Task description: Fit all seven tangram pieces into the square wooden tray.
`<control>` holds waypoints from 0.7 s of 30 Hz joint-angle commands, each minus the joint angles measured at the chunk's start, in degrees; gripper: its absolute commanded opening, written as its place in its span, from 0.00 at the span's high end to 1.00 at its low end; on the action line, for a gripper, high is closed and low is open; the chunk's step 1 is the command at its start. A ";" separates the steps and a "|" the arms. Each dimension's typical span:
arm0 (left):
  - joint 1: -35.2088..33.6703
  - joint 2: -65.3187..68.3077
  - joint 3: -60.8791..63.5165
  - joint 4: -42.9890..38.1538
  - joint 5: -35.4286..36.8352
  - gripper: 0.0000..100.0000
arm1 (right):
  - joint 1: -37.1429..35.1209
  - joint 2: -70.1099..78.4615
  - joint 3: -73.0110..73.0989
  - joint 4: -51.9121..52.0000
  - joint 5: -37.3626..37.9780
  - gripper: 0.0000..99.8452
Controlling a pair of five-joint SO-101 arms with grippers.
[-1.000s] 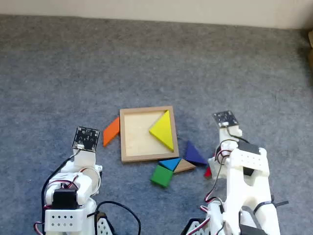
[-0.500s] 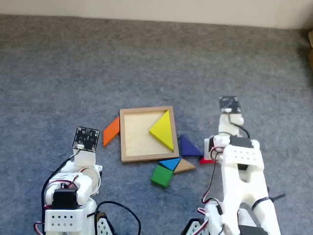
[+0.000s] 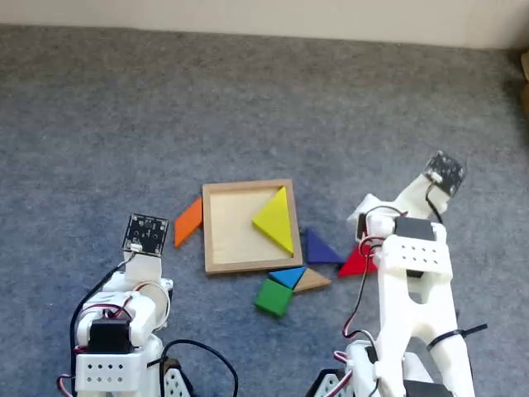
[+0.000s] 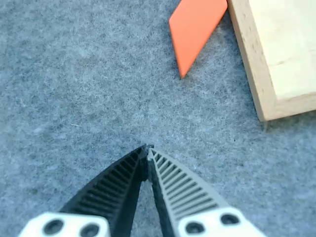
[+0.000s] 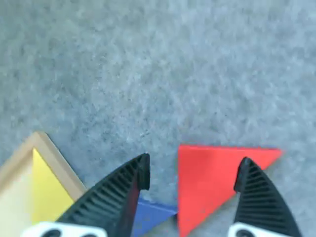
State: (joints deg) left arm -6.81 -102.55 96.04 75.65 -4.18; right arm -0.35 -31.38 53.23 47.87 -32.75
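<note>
A grey-blue carpeted tabletop [image 3: 248,99] carries the wooden tray [image 3: 246,184], with a pale wall [image 3: 248,15] beyond it. Near the tray, the left claw [image 4: 148,148] is pinched together and the right claw [image 5: 194,165] is spread wide above the red triangle [image 5: 212,173].

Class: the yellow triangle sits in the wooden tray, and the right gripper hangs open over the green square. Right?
No: in the right wrist view the right gripper hangs open over the red triangle, not the green square. The yellow triangle does sit in the wooden tray.

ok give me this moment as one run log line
left gripper shut, near orange piece | right gripper open over red triangle | yellow triangle in tray | task unfinished
</note>
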 commanded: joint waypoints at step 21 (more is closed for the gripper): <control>-0.66 -1.54 1.19 0.35 0.18 0.99 | -4.18 4.53 -4.00 4.00 -20.48 0.73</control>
State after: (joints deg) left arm -6.81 -102.55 96.04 75.65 -4.18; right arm -4.31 -30.33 54.29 49.10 -52.18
